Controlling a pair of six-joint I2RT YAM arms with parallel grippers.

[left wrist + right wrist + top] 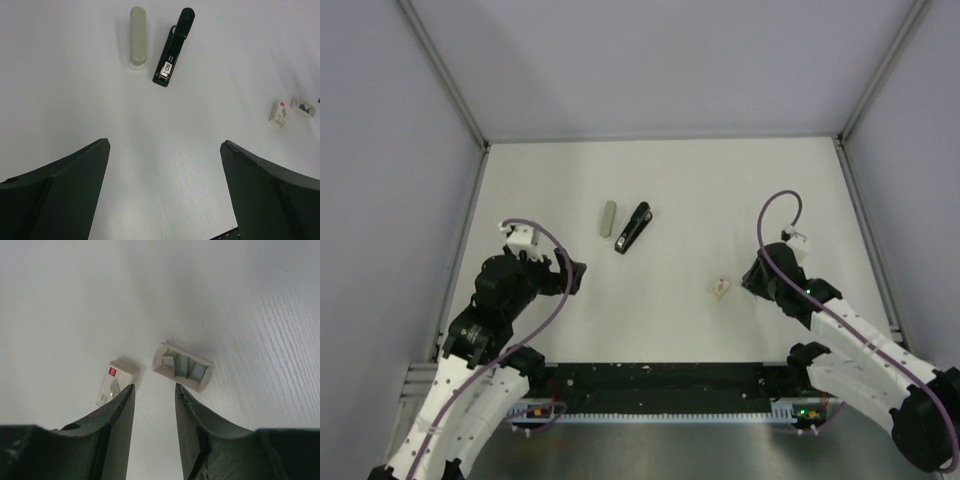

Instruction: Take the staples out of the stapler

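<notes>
The black stapler (pixel 633 228) lies closed on the white table, mid-left; in the left wrist view the stapler (pixel 174 47) lies far ahead of my fingers. My left gripper (pixel 577 273) (pixel 165 145) hovers wide open, nothing between its jaws. My right gripper (pixel 749 277) (pixel 154 386) is partly open and empty, low over the table. Just beyond its tips sits a small white tray (pixel 182 366) holding silvery staples (pixel 186 367), and the box sleeve with a red mark (pixel 114 383) lies beside the left fingertip.
A grey-green bar (pixel 609 219) (pixel 138 36) lies just left of the stapler. The white box pieces (pixel 720 288) (pixel 280 112) rest right of centre. Grey walls enclose the table on three sides, and a black rail (pixel 660 385) runs along the near edge.
</notes>
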